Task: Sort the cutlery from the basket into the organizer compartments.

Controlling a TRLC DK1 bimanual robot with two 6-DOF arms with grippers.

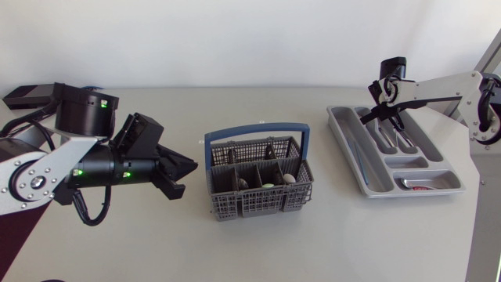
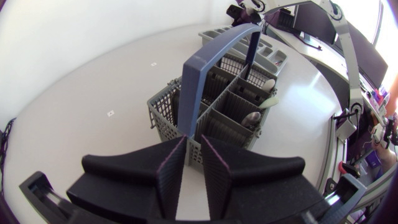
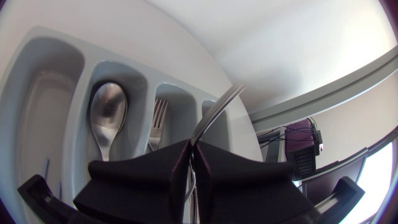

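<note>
The left gripper (image 2: 194,149) is hovering low over the table (image 1: 156,243), just short of the basket (image 1: 258,205). Its fingers are standing slightly apart and are holding nothing. The fingertips are pointing at the basket's near wall, in line with the blue handle (image 1: 257,131), without touching it.

The basket is standing upright at mid-table, with the handle raised. Dividers are splitting it into compartments. Cutlery is resting inside, with rounded spoon ends (image 2: 252,118) showing in the compartments on the side farther from the left gripper.

The grey organizer (image 1: 344,133) is lying well apart from the basket, on the right arm's side. The right gripper (image 3: 193,152) is hanging above its long compartments. Its fingers are closing from both sides on the handle of a fork (image 3: 217,106), whose tines are projecting ahead of the fingertips. Which compartment is lying under the fork cannot be determined.

In the organizer, a spoon (image 3: 107,112) is lying in one long compartment. A second fork (image 3: 157,117) is lying in the adjacent one.
</note>
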